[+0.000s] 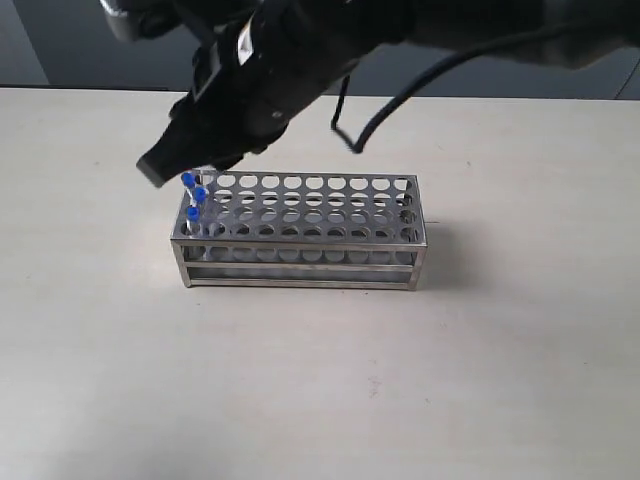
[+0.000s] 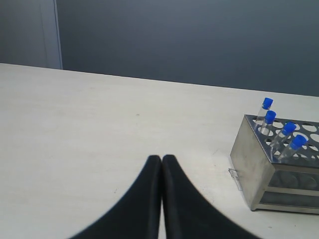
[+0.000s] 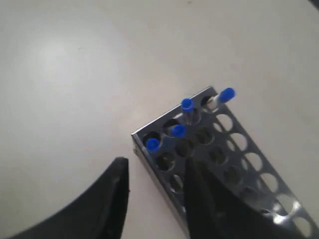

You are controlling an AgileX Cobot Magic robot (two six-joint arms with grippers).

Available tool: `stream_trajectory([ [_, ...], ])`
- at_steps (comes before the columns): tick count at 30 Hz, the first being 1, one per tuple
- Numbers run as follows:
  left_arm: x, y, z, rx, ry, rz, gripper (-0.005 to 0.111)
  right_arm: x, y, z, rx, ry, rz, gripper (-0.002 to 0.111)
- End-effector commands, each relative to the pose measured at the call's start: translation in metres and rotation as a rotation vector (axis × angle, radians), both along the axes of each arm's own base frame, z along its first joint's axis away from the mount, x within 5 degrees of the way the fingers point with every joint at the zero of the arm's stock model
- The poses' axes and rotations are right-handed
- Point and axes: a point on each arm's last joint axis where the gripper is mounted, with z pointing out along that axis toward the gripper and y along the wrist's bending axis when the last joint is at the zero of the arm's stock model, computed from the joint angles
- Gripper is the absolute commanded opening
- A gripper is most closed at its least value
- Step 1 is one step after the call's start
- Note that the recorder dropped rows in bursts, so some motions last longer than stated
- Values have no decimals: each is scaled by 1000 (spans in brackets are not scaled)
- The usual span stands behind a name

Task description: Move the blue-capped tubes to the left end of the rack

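Status: looks basically done.

- All four blue-capped tubes (image 2: 270,118) sit in the end holes of the rack (image 1: 300,258). That end is the left one in the exterior view, centre-left of the frame.
- The left wrist view shows all four caps clustered at the near end of the rack, right side of the frame.
- The exterior view shows only three caps. The fourth is probably behind the arm.
- The rest of the holes look empty, with no blue caps elsewhere on the rack or on the table (image 1: 320,400).
- One tube leans outward at the corner hole, upper middle of the right wrist view. It seems seated, just tilted.
- The right gripper (image 3: 155,172) hovers just over that end with its jaws apart and nothing held.
- The left gripper (image 2: 162,162) is well apart from the rack, with its jaws pressed together and empty.

Left to do, by my read: pull the right arm clear without clipping the caps.
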Motion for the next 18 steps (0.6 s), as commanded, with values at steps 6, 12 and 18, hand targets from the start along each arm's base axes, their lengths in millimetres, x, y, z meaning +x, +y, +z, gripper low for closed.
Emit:
stream_trajectory([
  [6, 0, -1, 1, 2, -9, -11, 1, -24, -75, 81, -85, -146, -141, 13],
  [12, 0, -1, 1, 2, -9, -11, 1, -49, -119, 102, -182, -43, -224, 13],
  [18, 0, -1, 1, 2, -9, -11, 1, -67, -144, 124, -100, -41, -246, 13],
])
